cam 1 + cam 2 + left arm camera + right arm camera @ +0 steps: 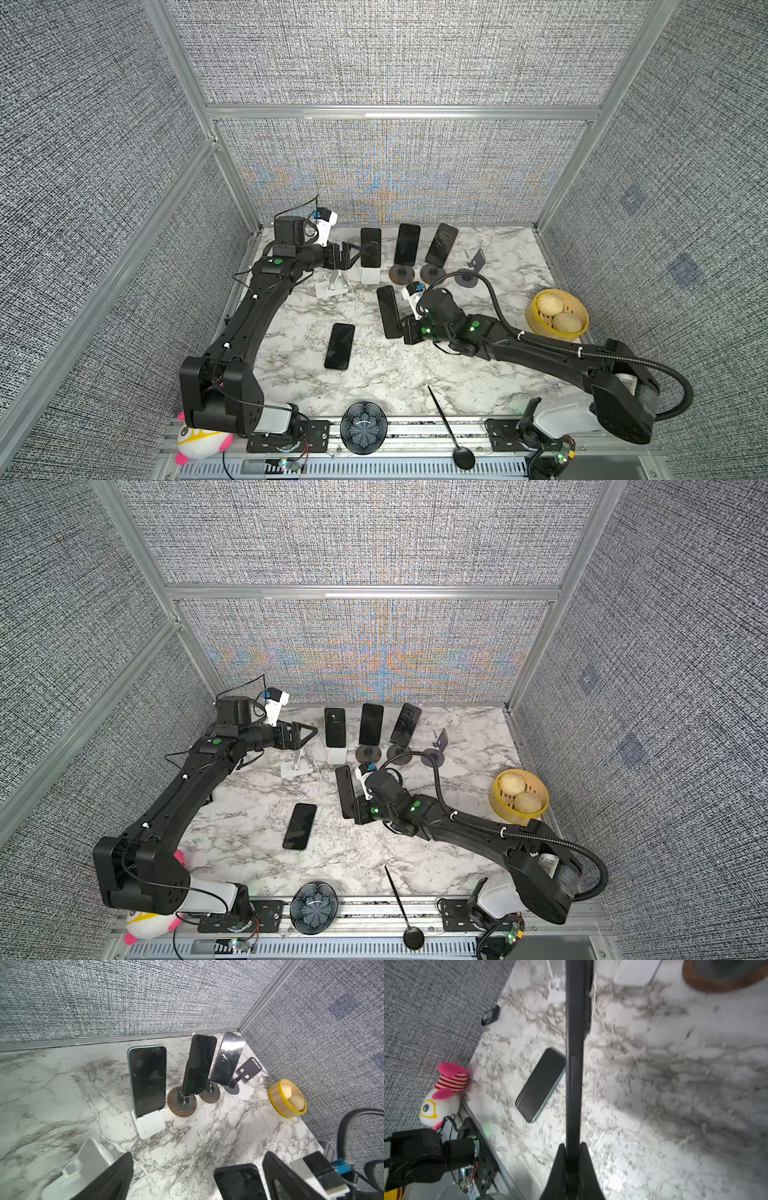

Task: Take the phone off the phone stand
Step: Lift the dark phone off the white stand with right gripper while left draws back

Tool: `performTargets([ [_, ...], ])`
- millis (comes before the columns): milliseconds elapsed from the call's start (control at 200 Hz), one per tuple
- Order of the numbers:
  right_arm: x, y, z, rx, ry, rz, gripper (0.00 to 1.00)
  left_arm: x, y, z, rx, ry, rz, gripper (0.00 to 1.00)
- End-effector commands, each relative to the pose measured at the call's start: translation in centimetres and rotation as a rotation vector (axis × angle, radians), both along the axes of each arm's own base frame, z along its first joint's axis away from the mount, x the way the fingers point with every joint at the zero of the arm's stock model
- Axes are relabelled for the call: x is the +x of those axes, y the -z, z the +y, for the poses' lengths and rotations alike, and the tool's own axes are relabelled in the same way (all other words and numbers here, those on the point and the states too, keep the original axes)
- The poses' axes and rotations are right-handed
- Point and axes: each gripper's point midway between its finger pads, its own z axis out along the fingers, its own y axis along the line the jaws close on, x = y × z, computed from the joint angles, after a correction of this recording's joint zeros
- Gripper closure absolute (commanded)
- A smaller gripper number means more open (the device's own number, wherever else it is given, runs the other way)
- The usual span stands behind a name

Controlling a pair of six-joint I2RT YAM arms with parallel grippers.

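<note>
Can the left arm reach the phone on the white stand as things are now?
Probably yes. The left pincer is open and empty, close beside the phone on the white stand, with nothing between them. The right pincer, holding another phone, is well aside.

Five phones (pixel 370 247) (pixel 407 244) (pixel 441 245) (pixel 339 346) (pixel 388 311); five phone stands (pixel 330 287) (pixel 370 276) (pixel 401 273) (pixel 432 273) (pixel 468 277), two white, two with round wooden bases, one grey; two steamed buns (pixel 549 303) (pixel 567 322); one yellow steamer basket (pixel 540 329); one plush toy (pixel 199 440); one dark bowl (pixel 363 432); one black spoon (pixel 463 457).
</note>
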Motion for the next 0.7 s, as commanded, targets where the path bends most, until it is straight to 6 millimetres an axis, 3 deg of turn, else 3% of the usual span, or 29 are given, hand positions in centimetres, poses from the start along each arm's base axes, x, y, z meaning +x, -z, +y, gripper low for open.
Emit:
performTargets([
  [0,-0.5,-0.6,1.3,0.102,0.053,0.021,1.00,0.6,0.5,1.8,0.044,-0.123,0.001,0.02],
  [315,-1.9,2.7,3.2,0.188,0.108,0.107,1.00,-2.6,3.8,6.2,0.168,-0.345,0.115,0.02],
  [525,-1.8,4.4,4.7,0.269,0.146,0.205,1.00,-4.4,6.2,6.8,0.151,-0.389,0.172,0.02],
  [695,-2.2,5.9,6.2,0.345,0.152,0.290,1.00,-5.2,6.7,7.1,0.152,-0.401,0.185,0.02],
])
